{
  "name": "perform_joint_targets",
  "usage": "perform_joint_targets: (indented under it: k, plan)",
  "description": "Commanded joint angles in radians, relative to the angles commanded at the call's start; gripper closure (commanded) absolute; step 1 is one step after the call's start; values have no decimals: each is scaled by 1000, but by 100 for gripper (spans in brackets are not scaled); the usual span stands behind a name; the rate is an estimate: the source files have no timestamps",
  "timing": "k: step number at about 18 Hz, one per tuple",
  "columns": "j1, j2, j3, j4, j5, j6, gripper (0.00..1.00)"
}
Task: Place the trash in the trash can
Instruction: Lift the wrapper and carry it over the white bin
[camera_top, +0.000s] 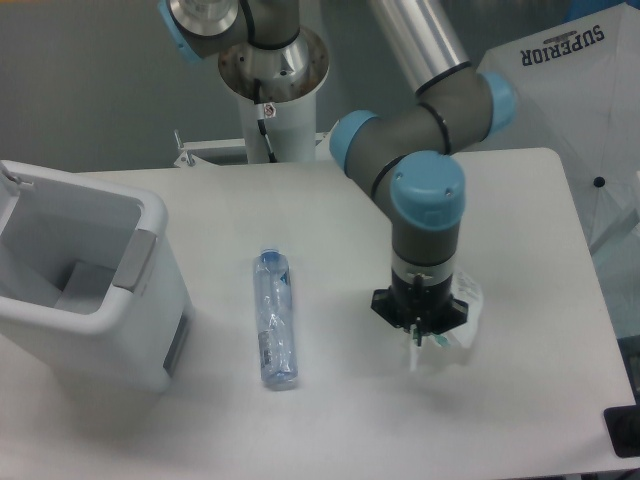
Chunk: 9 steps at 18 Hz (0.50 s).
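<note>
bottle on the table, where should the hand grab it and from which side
Grip the bottle across its middle, coming straight down from above. It lies flat, its long axis running near to far with the blue cap at the far end, so the fingers should close across its narrow width.

I see the arm (420, 130) bent over the right part of the table (330, 420), with the gripper (424, 332) pointing straight down. It holds the wrapper (462, 322) above the table, which shows only at the gripper's right side, partly hidden. The fingers are closed on it. The bottle (274, 318) lies flat near the middle of the table, cap away from me, well apart from the gripper. The bin (120, 300) stands at the left edge, open at the top. A white cloth (570, 90) with black letters is behind the table at right.
</note>
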Motion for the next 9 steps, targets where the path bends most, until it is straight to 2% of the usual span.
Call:
perform_joint_targets:
  k: [4, 7, 9]
  plan:
    - [-20, 18, 83, -61, -53, -47, 100]
    - [-37, 55, 98, -58, -132, -81, 100]
    - [-54, 80, 109, -49, -201, -153, 100]
